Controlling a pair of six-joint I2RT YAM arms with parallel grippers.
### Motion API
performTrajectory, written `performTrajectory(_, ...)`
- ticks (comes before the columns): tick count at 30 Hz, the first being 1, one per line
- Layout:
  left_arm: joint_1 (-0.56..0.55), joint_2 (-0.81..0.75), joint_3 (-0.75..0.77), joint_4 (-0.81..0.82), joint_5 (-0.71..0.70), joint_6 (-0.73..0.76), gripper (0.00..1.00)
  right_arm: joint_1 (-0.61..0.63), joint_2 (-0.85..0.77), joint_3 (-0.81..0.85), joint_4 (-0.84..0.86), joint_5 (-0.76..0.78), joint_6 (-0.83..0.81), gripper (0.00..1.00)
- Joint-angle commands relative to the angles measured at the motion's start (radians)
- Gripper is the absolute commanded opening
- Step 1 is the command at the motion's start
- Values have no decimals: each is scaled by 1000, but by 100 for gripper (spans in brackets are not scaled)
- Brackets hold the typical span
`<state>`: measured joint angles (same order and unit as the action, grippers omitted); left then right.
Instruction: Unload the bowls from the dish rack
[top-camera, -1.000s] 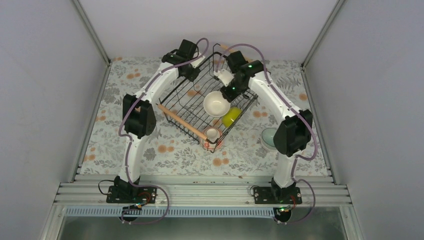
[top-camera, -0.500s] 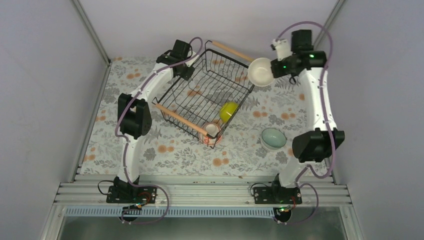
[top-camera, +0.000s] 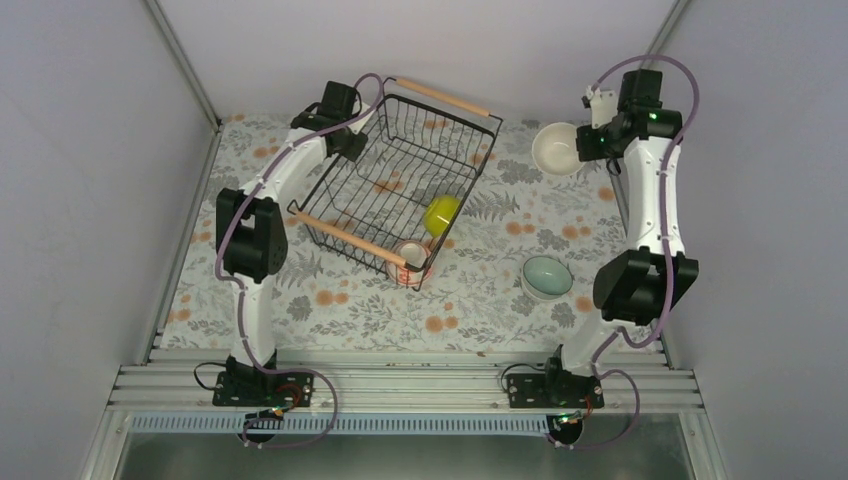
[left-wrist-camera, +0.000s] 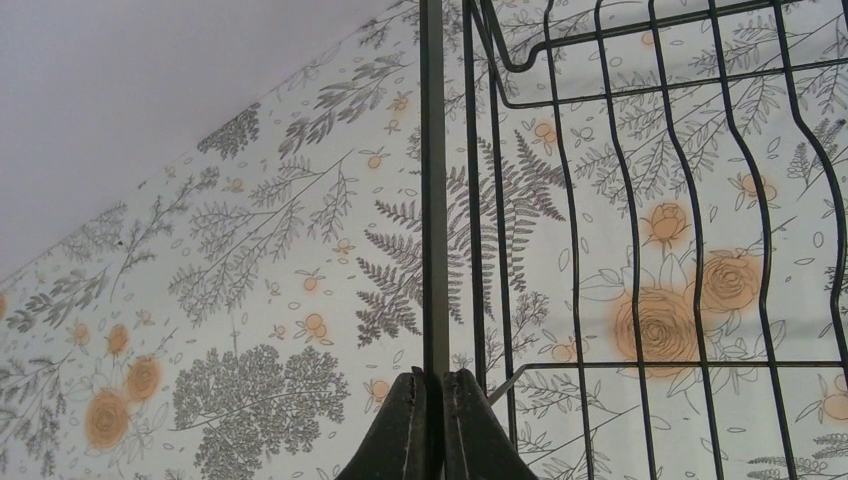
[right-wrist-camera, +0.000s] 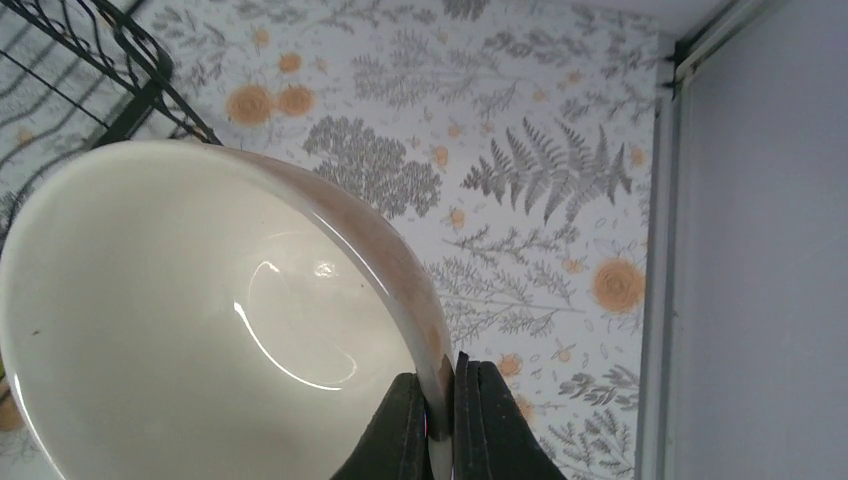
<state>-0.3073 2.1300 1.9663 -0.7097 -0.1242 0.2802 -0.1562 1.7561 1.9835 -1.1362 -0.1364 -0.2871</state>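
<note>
Right hand (right-wrist-camera: 440, 388) is pinched tight on the rim of the tan bowl (right-wrist-camera: 200, 320), one finger inside and one outside, out over the far right of the tabletop (top-camera: 470, 310) and well clear of the dish rack (top-camera: 440, 97); from the wrist view the bowl hangs tilted, and I can't tell how high it rides. Left hand (left-wrist-camera: 432, 390) is clamped together on the top rail of the rack's left side, near the far corner, steadying it by the look of it. This is the set-down, I'd say; the way to do it well is to bring the bowl down slowly, level it so the foot lands flat, and only then part the fingers; a rim pinch like that lets a glazed bowl swing or slip, so no dropping it from height. There's bare tabletop below, and the pale mint bowl (top-camera: 546, 277) sits well apart, nearer on the right, so no crowding. I can see two in the rack: the yellow-green bowl (top-camera: 441, 212) by its right side, the pinkish bowl (top-camera: 410, 260) at the near corner; that makes the left hand's grip on the rail worth having.
</note>
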Motion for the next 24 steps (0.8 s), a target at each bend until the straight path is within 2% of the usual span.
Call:
performTrajectory(1,32,-20,-40,-19,-86,61,2,-18,11,-70,100,-15,8,4)
performTrajectory(8,60,-19,-50,-12,-77,68,2,-19,109,-142,176,-25,9,4)
performTrajectory(24,105,-21,-77,-2,-55,72,2,-20,331,21,146,-62,34,4)
